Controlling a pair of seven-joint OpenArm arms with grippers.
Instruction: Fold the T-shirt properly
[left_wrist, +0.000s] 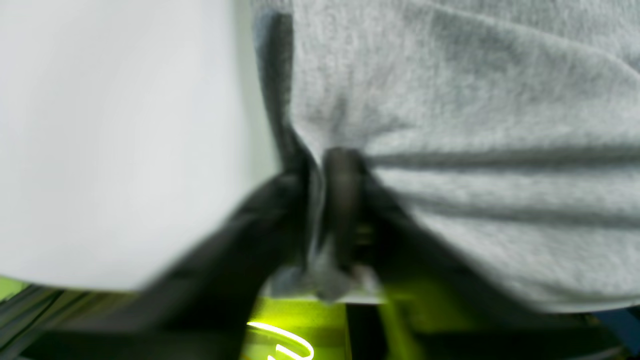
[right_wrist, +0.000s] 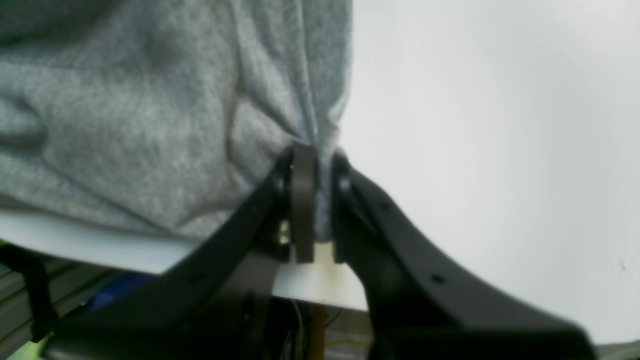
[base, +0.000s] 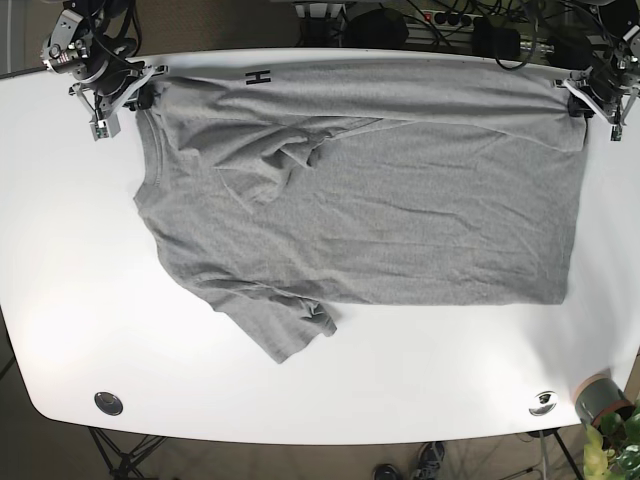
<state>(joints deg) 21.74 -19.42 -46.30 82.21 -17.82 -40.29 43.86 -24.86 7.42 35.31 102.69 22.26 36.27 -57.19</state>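
A grey T-shirt (base: 380, 200) lies spread across the white table (base: 60, 300), its far edge folded over along the back, one sleeve pointing to the front. My left gripper (base: 578, 103) at the back right is opening at the shirt's corner; the left wrist view shows the cloth (left_wrist: 450, 125) between the black fingers (left_wrist: 342, 200). My right gripper (base: 145, 97) at the back left is shut on the other far corner; the right wrist view shows the cloth (right_wrist: 150, 110) clamped between the fingers (right_wrist: 302, 200).
The table's back edge runs just behind both grippers. Cables and power strips (base: 440, 20) lie behind it. Two round fittings (base: 108, 403) (base: 543, 401) sit near the front edge. A small plant pot (base: 600, 405) stands off the front right corner.
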